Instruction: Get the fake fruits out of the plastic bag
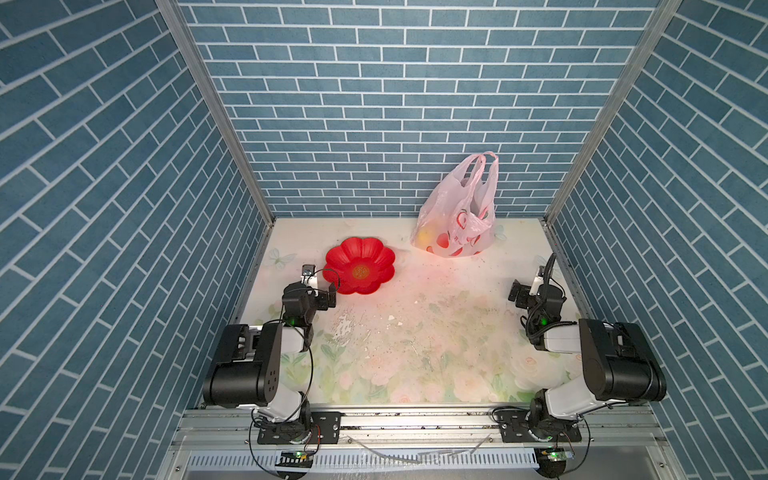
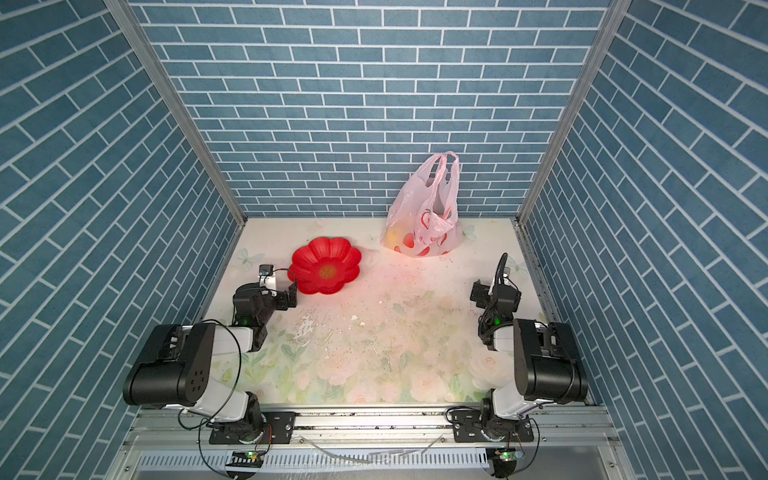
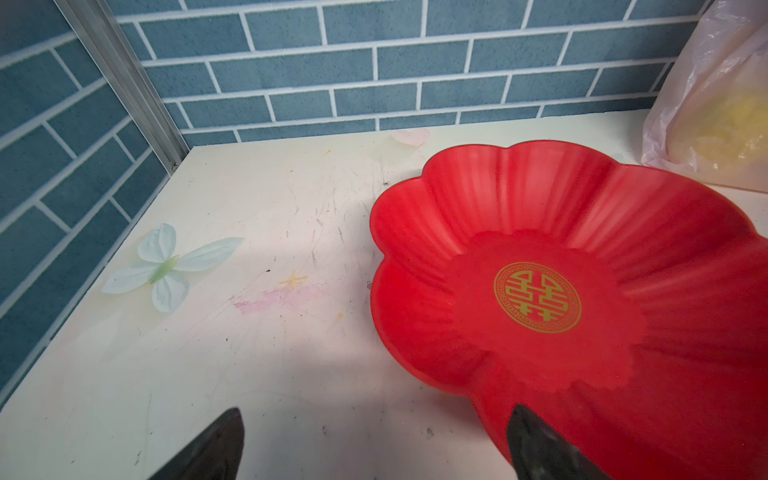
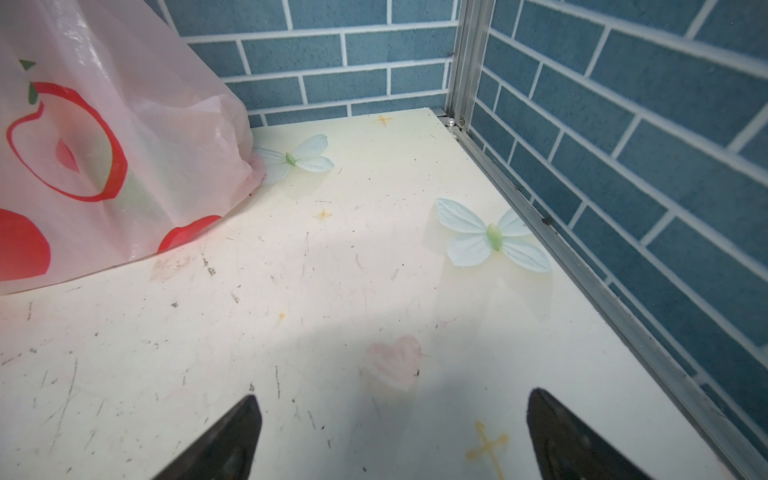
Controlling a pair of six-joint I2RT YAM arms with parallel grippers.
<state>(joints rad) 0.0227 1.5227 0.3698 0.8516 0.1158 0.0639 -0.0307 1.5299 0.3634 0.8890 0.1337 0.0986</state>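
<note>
The plastic bag (image 1: 455,216) is stood upright at the back of the counter (image 1: 436,299), a little right of centre, handles up. The fake fruits (image 1: 424,236) are thus held inside and seen only as a yellow blur. Both pincers are spread apart and empty: the left pincer (image 1: 320,282) at the red plate (image 1: 374,253), probably meant for the fruit, the right pincer (image 1: 528,282) well short of the bag.

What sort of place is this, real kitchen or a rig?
Most likely a staged robot test booth, not a home: blue brick-print wall panels set in aluminium framing, two arms bolted to a front rail, and a worn floral-print tabletop holding props, a plastic bag and red flower-shaped plate.
</note>
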